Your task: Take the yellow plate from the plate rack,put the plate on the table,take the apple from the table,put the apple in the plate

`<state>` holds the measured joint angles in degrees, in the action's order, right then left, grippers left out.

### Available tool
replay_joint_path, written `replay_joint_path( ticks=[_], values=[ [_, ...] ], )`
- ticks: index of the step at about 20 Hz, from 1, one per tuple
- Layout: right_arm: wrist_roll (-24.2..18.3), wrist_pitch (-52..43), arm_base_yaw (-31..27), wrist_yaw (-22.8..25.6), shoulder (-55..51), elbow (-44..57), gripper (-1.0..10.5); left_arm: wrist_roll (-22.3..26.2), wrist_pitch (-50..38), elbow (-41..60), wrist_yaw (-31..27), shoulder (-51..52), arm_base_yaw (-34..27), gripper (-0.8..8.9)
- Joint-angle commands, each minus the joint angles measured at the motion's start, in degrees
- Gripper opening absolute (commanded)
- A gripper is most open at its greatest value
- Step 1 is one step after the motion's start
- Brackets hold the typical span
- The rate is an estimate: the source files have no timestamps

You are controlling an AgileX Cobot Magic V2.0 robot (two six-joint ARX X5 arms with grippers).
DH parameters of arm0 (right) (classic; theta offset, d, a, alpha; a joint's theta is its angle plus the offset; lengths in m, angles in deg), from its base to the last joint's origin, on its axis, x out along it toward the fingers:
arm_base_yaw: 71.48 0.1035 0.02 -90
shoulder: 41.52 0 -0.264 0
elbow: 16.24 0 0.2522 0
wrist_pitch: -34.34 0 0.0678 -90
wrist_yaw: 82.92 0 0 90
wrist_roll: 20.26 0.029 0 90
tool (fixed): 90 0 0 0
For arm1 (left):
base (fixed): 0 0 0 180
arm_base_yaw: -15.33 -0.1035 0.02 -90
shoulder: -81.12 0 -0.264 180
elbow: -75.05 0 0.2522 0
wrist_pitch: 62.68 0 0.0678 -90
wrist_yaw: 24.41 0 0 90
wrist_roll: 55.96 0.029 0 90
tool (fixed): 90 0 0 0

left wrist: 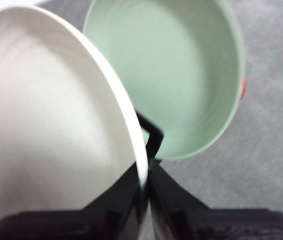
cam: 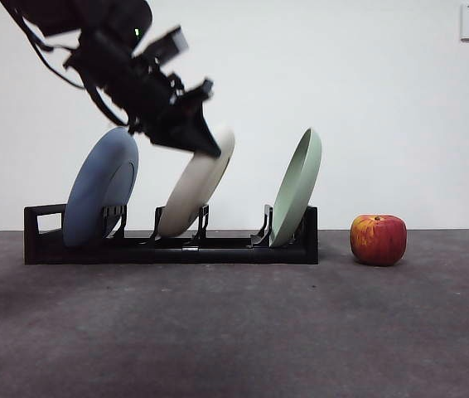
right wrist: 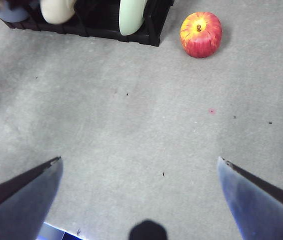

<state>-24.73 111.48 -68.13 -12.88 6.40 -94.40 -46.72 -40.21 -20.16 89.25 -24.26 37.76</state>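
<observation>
Left gripper [left wrist: 144,192] is clamped on the rim of the cream, matte, round yellow plate [cam: 197,186], seated in the middle slot of the black plastic plate rack [cam: 168,247]. Right gripper [right wrist: 139,192] is held wide open, empty. Risk: the thin-edge hold may slip, or the pale green plate [cam: 297,186] may be knocked.

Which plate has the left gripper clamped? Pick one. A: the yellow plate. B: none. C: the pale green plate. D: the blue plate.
A: the left gripper is shut on the rim of the yellow plate, which is still leaning in the plate rack.
</observation>
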Motion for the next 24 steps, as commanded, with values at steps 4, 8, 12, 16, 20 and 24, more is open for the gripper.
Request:
replay_joint_path(
  ticks=[4,8,12,16,20,24],
  values=[
    [-0.26,-0.31,0.02,-0.2,-0.04,-0.11,5.4,-5.09,-0.07,-0.13,2.89,7.19,0.0,-0.08],
    [-0.26,-0.33,0.02,-0.2,-0.04,-0.11,5.4,-2.47,9.22,-0.13,3.74,15.23,1.25,-0.08],
    [-0.28,-0.77,0.02,-0.2,-0.02,-0.11,5.4,7.04,25.05,-0.13,-1.84,24.55,6.36,-0.08],
    [-0.26,-1.22,0.02,-0.2,-0.02,-0.11,5.4,12.04,37.73,-0.13,-17.88,30.01,18.23,-0.07],
    [-0.24,-1.81,0.02,-0.22,-0.02,-0.11,5.4,11.96,45.77,0.15,-31.26,28.02,30.21,-0.06],
    [-0.22,-1.73,0.02,-0.24,-0.02,-0.11,5.4,10.69,46.31,3.21,-40.24,22.32,37.53,-0.06]
  ],
)
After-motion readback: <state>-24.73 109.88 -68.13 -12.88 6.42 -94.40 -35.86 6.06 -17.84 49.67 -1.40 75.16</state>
